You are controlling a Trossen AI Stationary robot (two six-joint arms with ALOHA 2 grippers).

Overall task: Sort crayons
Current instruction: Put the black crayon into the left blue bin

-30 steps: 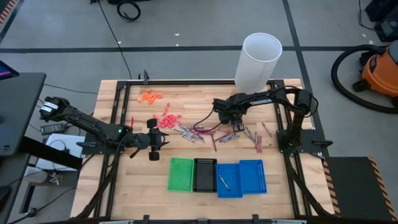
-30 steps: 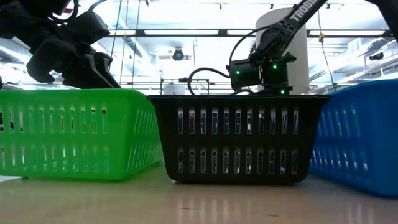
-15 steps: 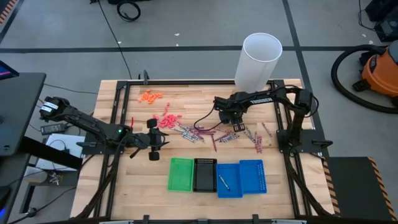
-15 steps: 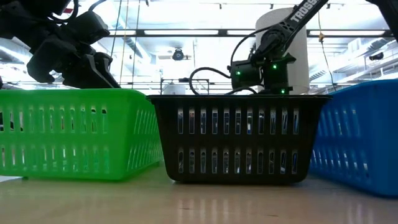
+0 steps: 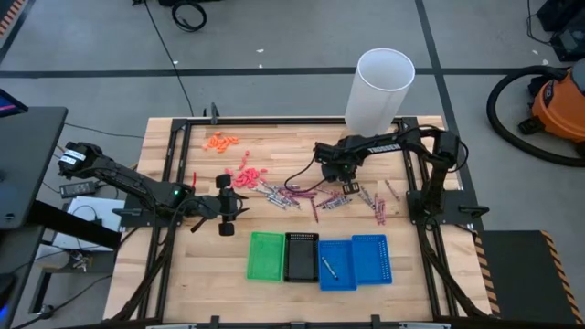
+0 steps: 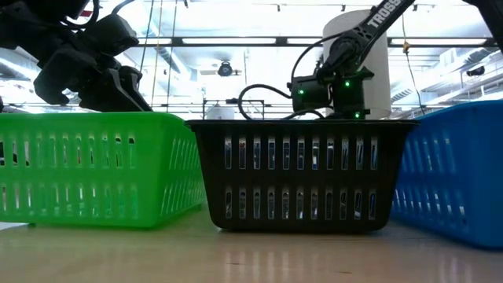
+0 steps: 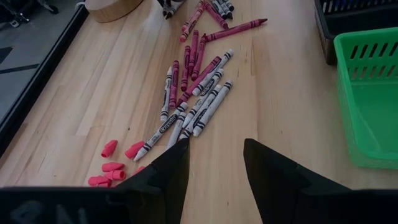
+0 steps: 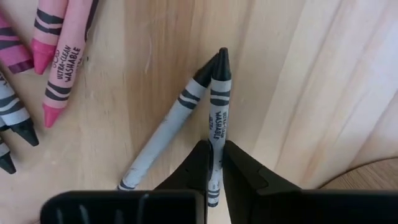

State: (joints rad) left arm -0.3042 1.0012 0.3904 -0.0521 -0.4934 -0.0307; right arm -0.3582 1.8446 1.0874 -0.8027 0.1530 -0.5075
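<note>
Claw, right (image 8: 215, 163): fingers just pinched in on grey crayon (image 8: 216, 118) between them | left claw (image 7: 214, 165) spread, waiting | meaning: pick secured, lift follows.

Four trays stand side by side at the table's (image 5: 183, 274) 6 o'clock edge; the third tray (image 5: 335, 265) from the left holds one crayon (image 5: 328, 267). The crayons (image 5: 315, 197) lie strewn at mid-table, at 12 o'clock from the trays. Erasers (image 5: 245, 175) lie at 9 o'clock of them. A tall bin (image 5: 378, 90) stands at the table's 1 o'clock corner.
</note>
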